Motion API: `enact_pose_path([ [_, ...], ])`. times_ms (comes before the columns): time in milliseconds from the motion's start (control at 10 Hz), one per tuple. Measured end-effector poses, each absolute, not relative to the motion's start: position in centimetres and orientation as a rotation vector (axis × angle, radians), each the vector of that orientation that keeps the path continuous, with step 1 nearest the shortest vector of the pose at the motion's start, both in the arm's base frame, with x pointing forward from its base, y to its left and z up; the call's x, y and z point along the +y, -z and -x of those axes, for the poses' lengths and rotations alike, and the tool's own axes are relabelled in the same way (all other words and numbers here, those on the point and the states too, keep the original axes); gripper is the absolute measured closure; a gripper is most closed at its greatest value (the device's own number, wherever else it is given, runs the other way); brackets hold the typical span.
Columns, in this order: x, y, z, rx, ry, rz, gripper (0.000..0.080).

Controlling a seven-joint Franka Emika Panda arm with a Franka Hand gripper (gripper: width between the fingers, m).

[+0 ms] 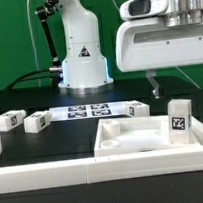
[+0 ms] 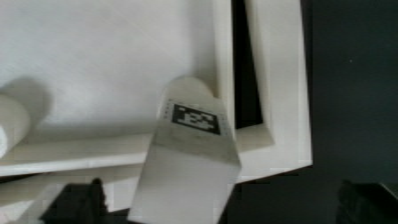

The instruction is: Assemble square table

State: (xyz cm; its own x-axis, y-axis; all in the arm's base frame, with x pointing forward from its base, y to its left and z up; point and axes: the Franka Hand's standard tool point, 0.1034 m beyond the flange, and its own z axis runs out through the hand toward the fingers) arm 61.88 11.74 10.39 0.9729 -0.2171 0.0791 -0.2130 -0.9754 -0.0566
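The jaws are spread wide and pinch nothing. Just below the gap between them one white leg [image 1: 178, 117] stands upright on the square slab [image 1: 133, 139], near its rim, touching neither jaw. Other legs [image 1: 8, 121] lie on the black worktop [image 1: 63, 138].

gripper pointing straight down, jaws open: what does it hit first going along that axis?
The upright leg standing on the square slab: it sits right under the gripper, between the open fingers. They'd probably straddle it before contact; depth is unclear.
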Motion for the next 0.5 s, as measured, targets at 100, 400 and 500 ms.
enact_pose_path([
  [100, 11.55, -10.27, -61.87, 0.339, 0.129, 3.074, 0.0151],
  [400, 11.57, -10.24, -61.86, 0.338, 0.129, 3.074, 0.0151],
  [500, 11.58, -10.22, -61.85, 0.338, 0.128, 3.074, 0.0151],
])
